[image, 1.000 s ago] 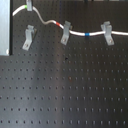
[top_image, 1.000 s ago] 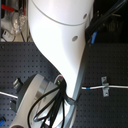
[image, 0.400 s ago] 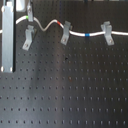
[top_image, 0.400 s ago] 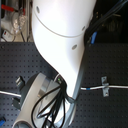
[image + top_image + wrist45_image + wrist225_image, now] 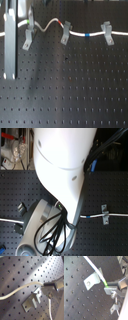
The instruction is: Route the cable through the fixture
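Observation:
The white cable (image 5: pixel 80 34) runs across the far part of the board in the first exterior view. It passes the middle clip (image 5: pixel 65 34) and the right clip (image 5: pixel 106 33), with a red band (image 5: pixel 59 22) and a blue band (image 5: pixel 87 35). My gripper (image 5: pixel 29 22) is shut on the cable at its green band (image 5: pixel 104 281), just above the left fixture (image 5: pixel 27 39). In both wrist views the cable (image 5: pixel 20 289) lies beside that fixture (image 5: pixel 32 301), not clearly seated in it. My arm (image 5: pixel 65 173) hides this fixture in the second exterior view.
The black perforated board (image 5: pixel 70 90) spreads toward the near edge. A grey upright part of my arm (image 5: pixel 11 45) stands at the first exterior view's left. In the second exterior view the right clip (image 5: pixel 104 214) and a length of cable (image 5: pixel 117 215) show past black hoses (image 5: pixel 50 235).
My gripper and arm have shifted only slightly beside the left fixture, still holding the cable at the green band. The cable between the middle and right clips has not moved.

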Robot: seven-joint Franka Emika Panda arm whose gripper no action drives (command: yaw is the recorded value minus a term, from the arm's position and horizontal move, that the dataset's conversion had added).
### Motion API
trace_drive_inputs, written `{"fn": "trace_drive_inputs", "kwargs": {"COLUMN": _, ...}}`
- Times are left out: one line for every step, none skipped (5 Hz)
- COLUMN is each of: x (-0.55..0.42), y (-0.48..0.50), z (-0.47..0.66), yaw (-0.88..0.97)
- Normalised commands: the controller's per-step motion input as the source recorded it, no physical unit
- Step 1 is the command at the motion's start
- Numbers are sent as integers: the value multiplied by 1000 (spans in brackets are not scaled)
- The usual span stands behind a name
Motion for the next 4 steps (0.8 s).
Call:
{"fn": "trace_drive_inputs", "kwargs": {"x": 5, "y": -126, "z": 483, "yaw": 0}}
{"fn": "trace_drive_inputs", "kwargs": {"x": -4, "y": -150, "z": 2, "yaw": 368}}
{"fn": "trace_drive_inputs", "kwargs": {"x": -15, "y": -105, "z": -346, "yaw": 503}}
{"fn": "trace_drive_inputs", "kwargs": {"x": -26, "y": -111, "z": -552, "yaw": 483}}
